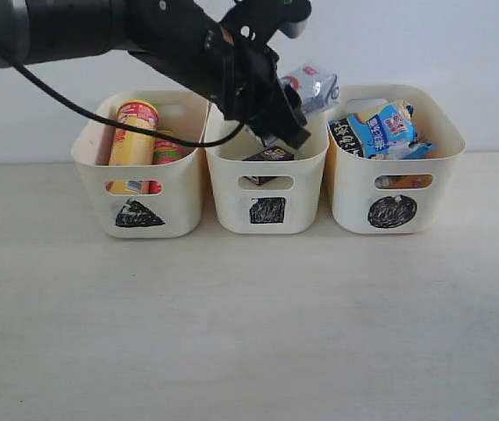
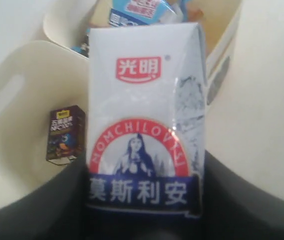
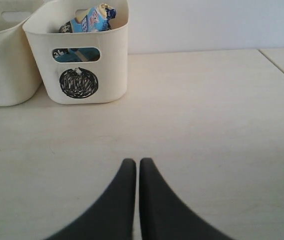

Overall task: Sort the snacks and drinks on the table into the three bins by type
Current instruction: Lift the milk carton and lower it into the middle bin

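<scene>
My left gripper (image 1: pixel 291 92) reaches across above the middle bin (image 1: pixel 267 189), the one with the square mark, and is shut on the blue-and-white carton (image 1: pixel 315 86) (image 2: pixel 144 120). The carton hangs over that bin's back right corner. Inside the bin lies the dark purple carton (image 1: pixel 267 156) (image 2: pixel 66 134). The triangle bin (image 1: pixel 139 189) holds the yellow tube (image 1: pixel 133 140) and the pink tube (image 1: pixel 168 149). The circle bin (image 1: pixel 394 184) (image 3: pixel 112 55) holds the blue-white bag (image 1: pixel 388 130) (image 3: pixel 89 20), the black bag (image 1: pixel 345 133) and the orange bag (image 1: pixel 404 181). My right gripper (image 3: pixel 134 162) is shut and empty, low over the table.
The left arm's black body and cable (image 1: pixel 74 105) cross above the triangle bin. The three bins stand in a row against the white wall. A table seam (image 3: pixel 279 67) runs at the far right in the right wrist view.
</scene>
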